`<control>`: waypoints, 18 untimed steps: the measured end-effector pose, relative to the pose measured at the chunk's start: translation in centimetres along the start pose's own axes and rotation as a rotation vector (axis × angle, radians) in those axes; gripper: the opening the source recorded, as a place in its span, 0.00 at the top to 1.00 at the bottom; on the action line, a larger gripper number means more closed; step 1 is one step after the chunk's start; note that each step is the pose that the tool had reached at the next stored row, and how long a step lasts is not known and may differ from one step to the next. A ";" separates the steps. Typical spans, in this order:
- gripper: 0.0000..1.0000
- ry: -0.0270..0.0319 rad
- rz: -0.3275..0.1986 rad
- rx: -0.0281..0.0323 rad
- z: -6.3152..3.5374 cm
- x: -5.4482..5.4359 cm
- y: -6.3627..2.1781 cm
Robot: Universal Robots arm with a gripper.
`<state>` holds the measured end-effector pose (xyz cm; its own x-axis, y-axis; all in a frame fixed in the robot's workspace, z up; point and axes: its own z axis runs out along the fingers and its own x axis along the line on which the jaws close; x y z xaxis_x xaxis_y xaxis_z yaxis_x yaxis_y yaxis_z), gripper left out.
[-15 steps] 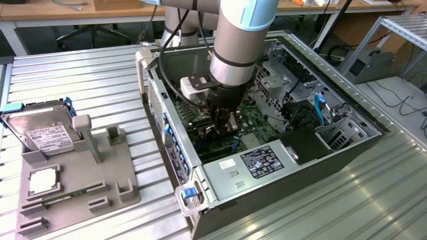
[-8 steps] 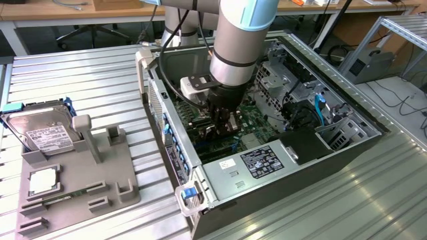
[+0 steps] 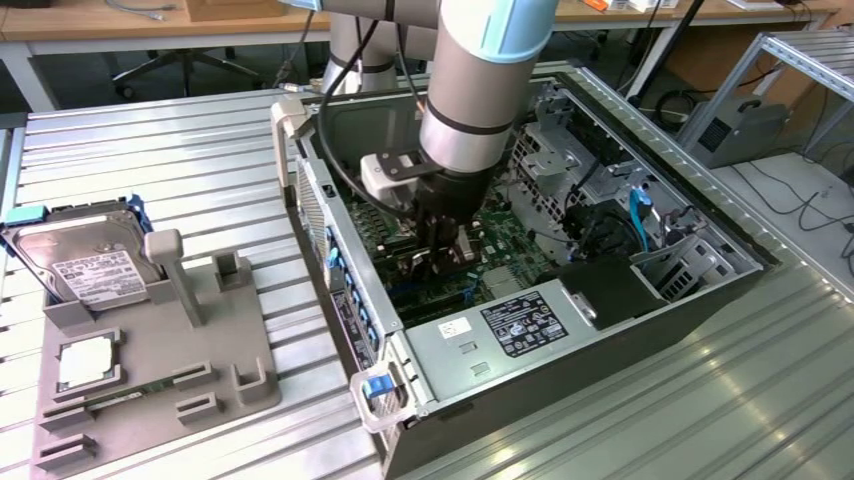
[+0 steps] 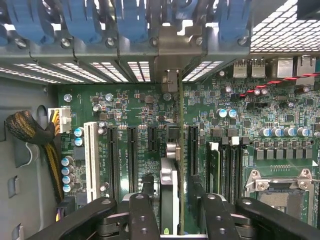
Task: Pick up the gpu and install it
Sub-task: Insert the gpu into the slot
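An open computer case (image 3: 534, 330) lies on its side on a ribbed metal worktop (image 3: 174, 170), its open face up. The robot arm (image 3: 474, 90) comes down from above into the middle of the case, roughly upright, with the case walls rising on either side of it. Inside, free room is tight: a drive cage (image 3: 567, 150) and cables lie towards the exterior view's right, and the power supply box (image 3: 514, 325) with its label closes off the near end.

The hand (image 4: 169, 207) hangs low over the green motherboard (image 4: 125, 107), its two dark fingers (image 4: 142, 210) standing on either side of the gpu (image 4: 169, 185). In the wrist view the gpu stands on edge between the fingers, in line with one of the black expansion slots (image 4: 132, 155), its silver end bracket (image 4: 170, 80) up against the slotted rear wall of the case beneath a row of blue clips (image 4: 82, 22). The jaws look partly spread; whether the pads touch the card cannot be told.

On the exterior view's left, well apart from the case, a grey parts holder (image 3: 160, 370) rests on the worktop. A silver hard drive (image 3: 87, 265) with a white label leans at its far end, and a narrow green memory stick (image 3: 120, 395) lies along it.
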<state>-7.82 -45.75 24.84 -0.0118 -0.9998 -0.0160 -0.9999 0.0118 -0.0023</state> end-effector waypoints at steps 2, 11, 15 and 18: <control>0.59 -0.0004 0.000 0.0002 -0.23 0.0 -0.01; 0.59 -0.0005 0.000 0.0007 -1.58 -0.2 -0.01; 0.59 -0.0004 0.000 0.0006 -1.59 -0.2 0.00; 0.59 -0.0006 0.000 0.0007 -1.63 -0.2 0.00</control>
<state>-7.82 -45.59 26.47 -0.0118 -0.9998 -0.0166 -0.9999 0.0118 -0.0030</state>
